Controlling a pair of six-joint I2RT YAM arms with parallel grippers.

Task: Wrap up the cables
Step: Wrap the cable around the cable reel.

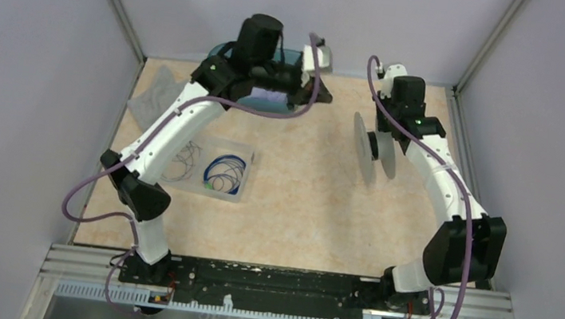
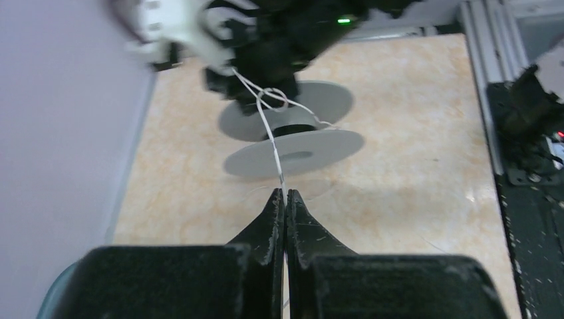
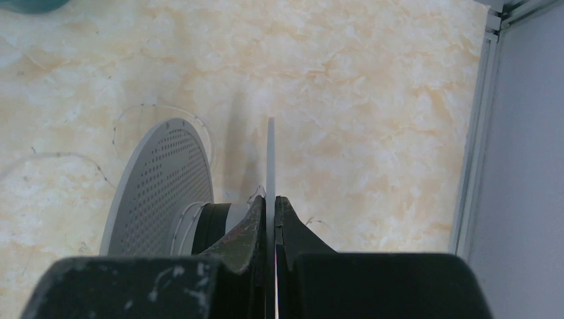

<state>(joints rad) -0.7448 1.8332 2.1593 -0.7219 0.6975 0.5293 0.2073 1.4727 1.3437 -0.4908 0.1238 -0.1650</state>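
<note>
Your left arm (image 1: 179,120) reached far across and bent to the right. Your left gripper (image 2: 284,194) was shut tight on the thin white cable (image 2: 269,133). Your right arm (image 1: 442,174) reached forward too. Your right gripper (image 3: 271,199) pinched the grey spool disc (image 3: 271,153) by its edge.

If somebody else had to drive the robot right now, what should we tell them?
The left gripper is shut on the white cable, which runs to the spool hub.
The right gripper is shut on one spool flange, holding it on edge.
The blue cable lies coiled in the tray.
Done: white cable looped at the hub. Left: wind it on, then the blue cable.
</note>
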